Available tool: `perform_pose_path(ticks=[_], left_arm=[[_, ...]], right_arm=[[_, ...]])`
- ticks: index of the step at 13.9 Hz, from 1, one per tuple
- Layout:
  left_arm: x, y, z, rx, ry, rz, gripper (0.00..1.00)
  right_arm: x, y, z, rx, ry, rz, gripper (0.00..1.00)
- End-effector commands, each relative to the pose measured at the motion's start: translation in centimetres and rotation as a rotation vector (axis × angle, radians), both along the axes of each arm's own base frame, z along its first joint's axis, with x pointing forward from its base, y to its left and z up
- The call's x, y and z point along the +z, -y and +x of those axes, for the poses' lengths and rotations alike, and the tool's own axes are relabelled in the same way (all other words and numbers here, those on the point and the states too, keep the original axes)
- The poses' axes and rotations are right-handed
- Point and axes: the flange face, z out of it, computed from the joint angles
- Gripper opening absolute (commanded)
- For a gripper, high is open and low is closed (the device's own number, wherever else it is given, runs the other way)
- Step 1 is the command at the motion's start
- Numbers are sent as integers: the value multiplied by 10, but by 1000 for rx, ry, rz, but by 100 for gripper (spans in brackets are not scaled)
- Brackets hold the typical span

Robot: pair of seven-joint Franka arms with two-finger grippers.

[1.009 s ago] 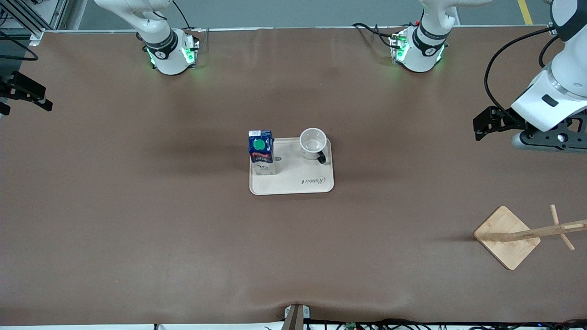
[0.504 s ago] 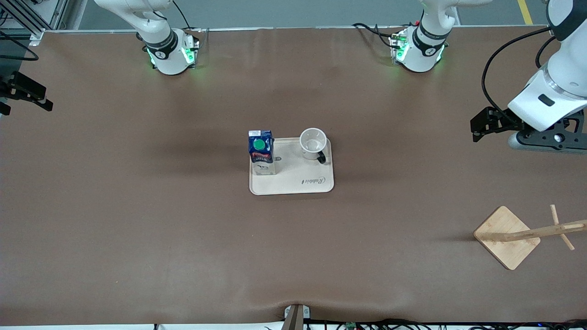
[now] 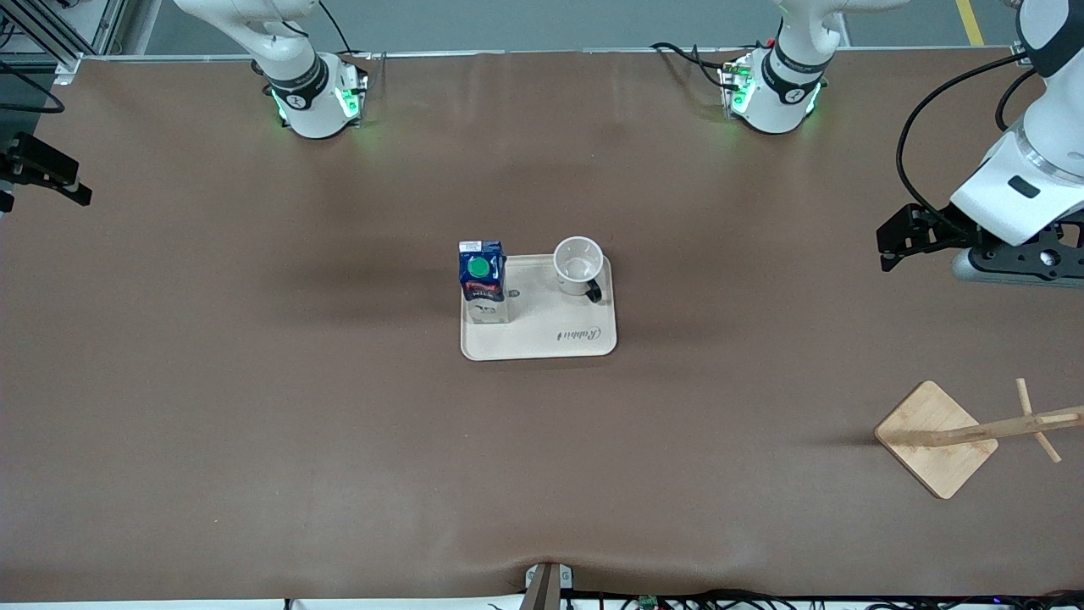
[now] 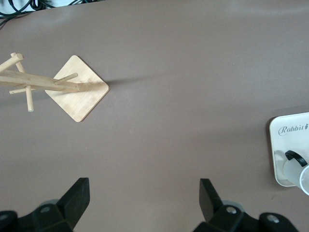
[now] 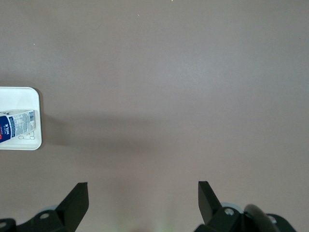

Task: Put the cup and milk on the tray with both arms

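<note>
1. Tray [image 3: 539, 339] lies at bench [image 3: 254, 381] centre, well apart from both tools.
2. Milk [image 3: 482, 280] stands upright on the tray at about 9 o'clock from the tray's middle, toward the right arm's end.
3. Cup [image 3: 578, 264] stands mouth-up on the tray at about 1 o'clock, toward the left arm's end, handle pointing toward the front camera; milk and cup stand apart.
4. Left tool [image 4: 145, 205] hangs over bare bench toward the left arm's end, fingers spread and holding nothing.
5. Right tool [image 5: 143, 203] hangs over bare bench toward the right arm's end, fingers spread, empty.
6. Judgement: both placements look complete; the step in hand is retreat. Done well, each arm keeps high and away from the tray, since the tall carton would tip easily.
7. Wooden stand [image 3: 936, 438] rests near the left arm's end; the left arm should avoid its pegs.
</note>
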Motion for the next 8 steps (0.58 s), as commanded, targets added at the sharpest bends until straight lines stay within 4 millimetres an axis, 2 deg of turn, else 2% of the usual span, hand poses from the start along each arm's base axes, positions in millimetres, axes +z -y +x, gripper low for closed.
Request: perform_pose_path(ticks=[1,4,8], left_arm=[[6,-7,0,15,13,-14,100],[6,-14,1,27,13,-14,100],[6,-14,1,25,13,-13,100]], right_arm=[[-2,3,-1,-1,-2,22,100],[-2,3,-1,-1,-2,24,100],[-3,4,-1,-2,-4,24,100]])
